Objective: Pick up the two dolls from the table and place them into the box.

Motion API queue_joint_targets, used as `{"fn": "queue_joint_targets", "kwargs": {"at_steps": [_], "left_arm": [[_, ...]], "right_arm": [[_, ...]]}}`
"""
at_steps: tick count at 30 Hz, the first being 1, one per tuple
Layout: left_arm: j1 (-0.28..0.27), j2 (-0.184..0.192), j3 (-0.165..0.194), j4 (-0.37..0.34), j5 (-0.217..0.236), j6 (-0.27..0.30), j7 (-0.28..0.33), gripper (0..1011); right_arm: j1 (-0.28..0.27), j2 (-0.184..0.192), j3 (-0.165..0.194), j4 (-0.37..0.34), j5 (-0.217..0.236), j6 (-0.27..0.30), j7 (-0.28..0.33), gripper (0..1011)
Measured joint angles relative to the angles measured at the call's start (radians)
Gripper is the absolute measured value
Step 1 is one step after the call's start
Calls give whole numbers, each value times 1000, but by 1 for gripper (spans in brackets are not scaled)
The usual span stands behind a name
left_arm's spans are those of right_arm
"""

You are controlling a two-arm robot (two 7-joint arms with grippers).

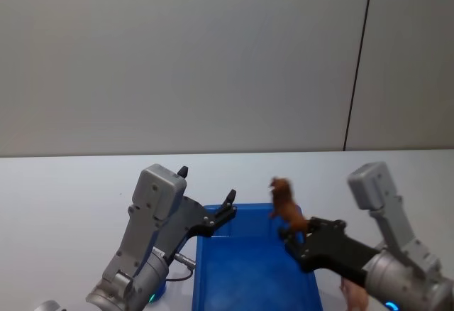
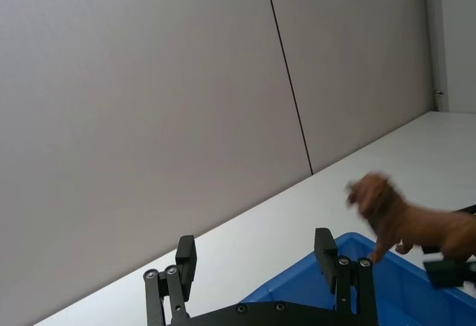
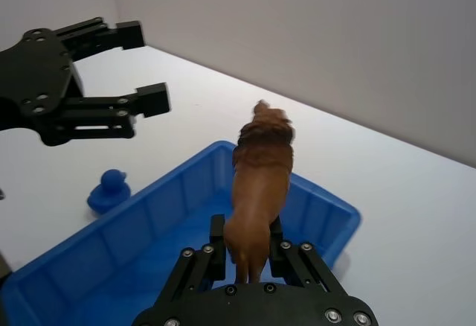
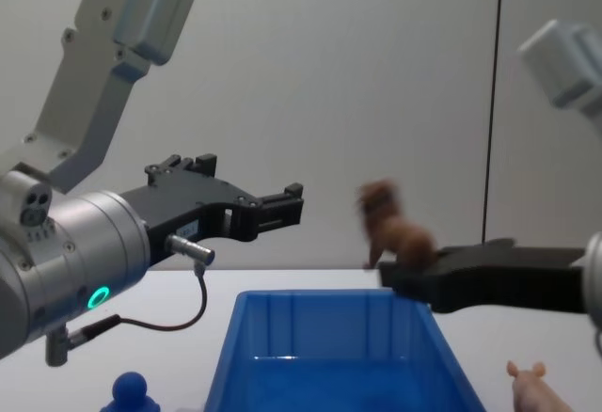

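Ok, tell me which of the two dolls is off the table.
The brown maned doll: the right gripper holds it up over the box, while the pink pig sits low beside the box.

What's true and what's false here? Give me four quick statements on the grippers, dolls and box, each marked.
1. The right gripper has its jaws shut on the brown doll, above the box. True.
2. The brown doll lies on the floor of the box. False: it is held in the air over it.
3. The left gripper is carrying a doll. False: its jaws are open and empty. The pink pig is on the table, to the right of the box.
4. A small blue duck-shaped toy sits on the table outside the box. True.
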Motion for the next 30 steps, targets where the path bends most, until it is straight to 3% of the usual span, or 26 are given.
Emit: {"fn": "queue_joint_targets", "kwargs": {"at_steps": [12, 23, 30], "left_arm": [[0, 0, 0, 0, 0, 0, 0, 1003], [0, 0, 0, 0, 0, 0, 0, 1003], [0, 0, 0, 0, 0, 0, 0, 1003]], "right_arm": [[27, -32, -35, 37, -28, 22, 34, 628], [1, -5, -24, 13, -39, -17, -34, 976], [-41, 34, 2, -25, -14, -38, -103, 1001]]}}
